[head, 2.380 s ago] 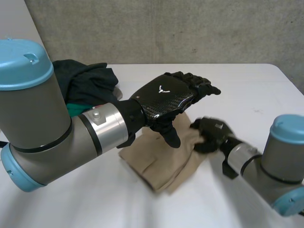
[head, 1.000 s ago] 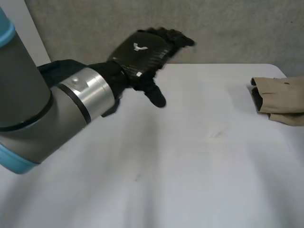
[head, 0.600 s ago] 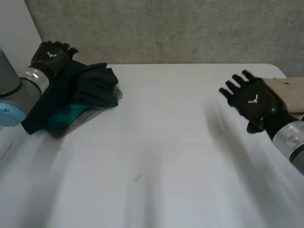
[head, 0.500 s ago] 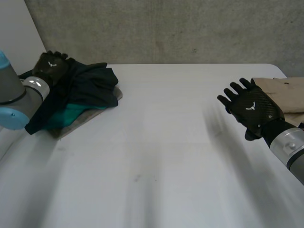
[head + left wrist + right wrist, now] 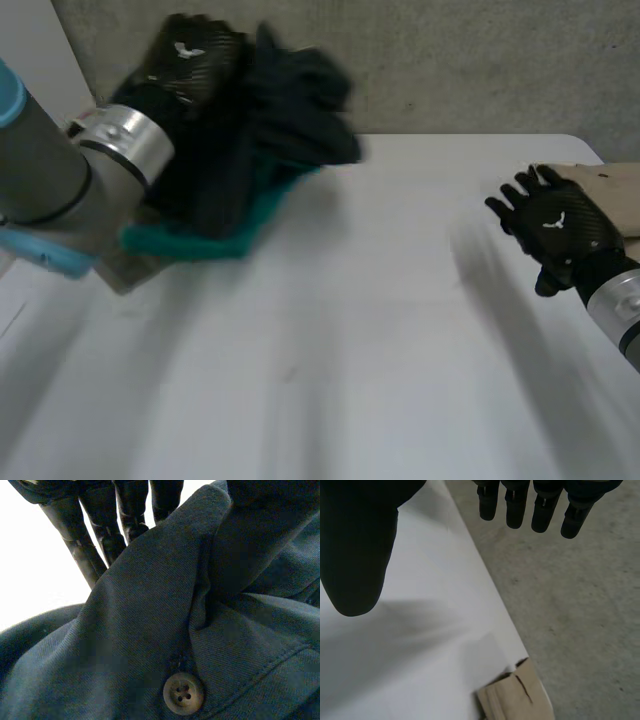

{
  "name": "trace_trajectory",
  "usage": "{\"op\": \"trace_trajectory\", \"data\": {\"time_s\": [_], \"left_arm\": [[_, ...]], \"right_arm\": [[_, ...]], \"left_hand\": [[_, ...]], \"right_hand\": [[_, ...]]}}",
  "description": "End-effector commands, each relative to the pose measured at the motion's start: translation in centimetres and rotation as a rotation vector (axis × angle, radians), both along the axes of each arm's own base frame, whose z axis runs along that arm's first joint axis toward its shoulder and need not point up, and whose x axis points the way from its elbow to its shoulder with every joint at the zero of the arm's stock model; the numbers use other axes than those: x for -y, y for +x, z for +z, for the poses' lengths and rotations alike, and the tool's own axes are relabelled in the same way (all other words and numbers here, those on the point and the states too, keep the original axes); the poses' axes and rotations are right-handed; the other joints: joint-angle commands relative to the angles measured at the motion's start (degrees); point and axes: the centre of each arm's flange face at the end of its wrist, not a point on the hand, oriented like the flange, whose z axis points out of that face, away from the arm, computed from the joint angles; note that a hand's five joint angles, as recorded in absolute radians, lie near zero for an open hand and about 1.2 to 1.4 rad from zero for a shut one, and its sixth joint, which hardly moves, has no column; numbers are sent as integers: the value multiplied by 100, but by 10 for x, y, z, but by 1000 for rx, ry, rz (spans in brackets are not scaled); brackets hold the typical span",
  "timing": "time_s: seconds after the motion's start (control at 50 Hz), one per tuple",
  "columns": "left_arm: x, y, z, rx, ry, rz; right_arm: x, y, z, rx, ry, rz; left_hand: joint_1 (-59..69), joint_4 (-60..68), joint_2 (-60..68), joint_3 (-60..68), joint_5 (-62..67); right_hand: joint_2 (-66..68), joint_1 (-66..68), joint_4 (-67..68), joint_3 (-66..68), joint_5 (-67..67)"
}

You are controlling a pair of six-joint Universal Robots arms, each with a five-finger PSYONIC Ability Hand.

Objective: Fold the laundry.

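Right hand (image 5: 558, 228), fingers spread and empty, hovers over the table (image 5: 380, 330). Just beyond it lies a tan garment (image 5: 605, 183), already folded. Farther off, the left hand (image 5: 190, 62) grips a dark buttoned shirt (image 5: 290, 100), bunched and raised, with teal cloth (image 5: 200, 240) hanging below the hand; both are judged not yet folded.

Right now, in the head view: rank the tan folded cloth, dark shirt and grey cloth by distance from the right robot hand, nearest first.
1. tan folded cloth: just behind the right robot hand, at the right edge of the table.
2. dark shirt: across the table, held up by the left robot hand.
3. grey cloth: far left, lying under the raised bundle.
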Motion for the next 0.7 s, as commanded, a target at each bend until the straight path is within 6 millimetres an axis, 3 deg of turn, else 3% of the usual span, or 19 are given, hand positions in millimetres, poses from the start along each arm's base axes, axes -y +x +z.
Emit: {"op": "trace_trajectory", "data": {"time_s": [0.02,0.08,0.14,0.16,0.18,0.2,0.22,0.32,0.34,0.4,0.46,0.52,0.58,0.64,0.7], "left_arm": [[-92,-54,-32,20,151,-342],[-102,-66,-52,46,200,-376],[-103,-75,-88,90,292,-393],[-106,-77,-95,102,310,-401],[-115,-82,-105,122,338,-427],[-121,-85,-106,127,339,-443],[-125,-87,-107,129,342,-454],[-126,-85,-96,109,328,-440],[-120,-78,-80,88,294,-413],[-108,-60,-58,50,254,-328],[-98,-44,-46,26,234,-245],[-94,-26,-30,-5,206,-155],[-88,-7,-27,-10,218,-62],[-73,14,-35,5,265,22],[-61,27,-50,30,330,72]], "right_arm": [[9,-7,18,90,-20,-59],[13,-12,20,112,-19,-79],[18,-19,22,130,-18,-108],[20,-21,22,134,-18,-116],[23,-26,23,142,-19,-135],[24,-29,23,146,-18,-144],[26,-32,24,150,-18,-158],[36,-44,32,201,-29,-229],[36,-44,33,209,-26,-229],[34,-43,36,223,2,-227],[24,-37,44,227,33,-209],[-2,-13,57,230,112,-123],[-32,17,63,221,226,-8],[-56,40,55,203,352,77],[-68,65,42,179,411,165]], "left_hand": [[1985,1095,1196,1362,1867],[1985,1095,1196,1362,1867],[1985,1095,1196,1362,1867],[1005,115,216,382,887],[-2569,-3459,-3358,-3192,-2687],[-4270,-5160,-5059,-4893,-4388],[-5015,-5905,-5804,-5638,-5133],[-4993,-5883,-5782,-5616,-5112],[-4993,-5883,-5782,-5616,-5112],[-5010,-5900,-5799,-5633,-5128],[-4993,-5883,-5782,-5616,-5112],[-4993,-5883,-5782,-5616,-5112],[-4993,-5883,-5782,-5616,-5112],[-4993,-5883,-5782,-5616,-5112],[-4993,-5883,-5782,-5616,-5112]], "right_hand": [[-178,-293,-206,-204,-270],[-178,-293,-206,-204,-270],[-178,-293,-206,-204,-270],[-178,-293,-206,-204,-270],[-178,-293,-206,-204,-270],[-178,-293,-206,-204,-270],[-178,-293,-206,-204,-270],[-178,-293,-206,-204,-270],[-178,-293,-206,-204,-270],[-178,-293,-206,-204,-270],[-178,-293,-206,-204,-270],[-178,-293,-206,-204,-270],[-178,-293,-206,-204,-270],[-178,-293,-206,-204,-270],[-178,-293,-206,-204,-270]]}}
